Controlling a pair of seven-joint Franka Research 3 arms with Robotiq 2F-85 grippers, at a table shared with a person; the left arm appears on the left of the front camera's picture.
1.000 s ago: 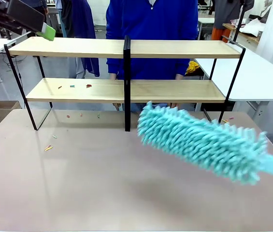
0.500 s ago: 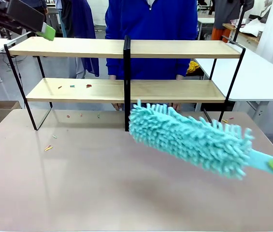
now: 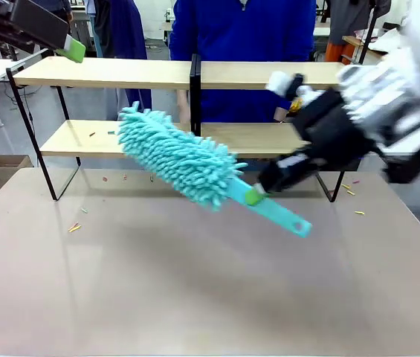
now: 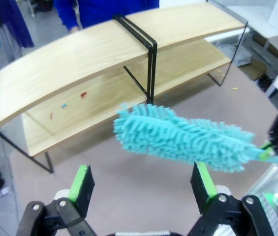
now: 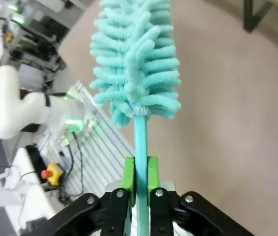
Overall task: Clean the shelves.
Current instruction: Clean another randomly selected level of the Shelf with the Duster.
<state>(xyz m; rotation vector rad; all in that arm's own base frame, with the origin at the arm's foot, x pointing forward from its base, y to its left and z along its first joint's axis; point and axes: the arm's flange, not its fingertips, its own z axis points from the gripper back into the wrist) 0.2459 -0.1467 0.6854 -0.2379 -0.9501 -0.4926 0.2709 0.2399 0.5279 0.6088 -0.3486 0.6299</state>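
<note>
The shelves [image 3: 120,73] stand at the far side of the counter [image 3: 157,297], two light wooden boards on a thin black frame with a centre post. A person in a blue top [image 3: 243,30] stands just behind them.

The right end effector [image 3: 256,195] reaches in from the right, in front of the right half of the shelves. Its green pads are pressed onto the flat teal handle of a fluffy teal microfibre duster [image 3: 176,156]. The right wrist view shows the handle pinched edge-on between the two pads. The duster is held in the air and tilted. Its head points up and to the left, in front of the lower board just left of the centre post. The handle's free end sticks out down and to the right, past the pads. Whether the head touches the lower board cannot be told.

The left end effector [image 4: 142,181] hovers above the left end of the top board. Its fingers are spread wide with nothing between them, and they look down on the shelves and the duster head.

A few small coloured scraps [image 3: 111,132] lie on the left part of the lower board. More scraps [image 3: 74,227] lie on the counter, near the left of the frame.
</note>
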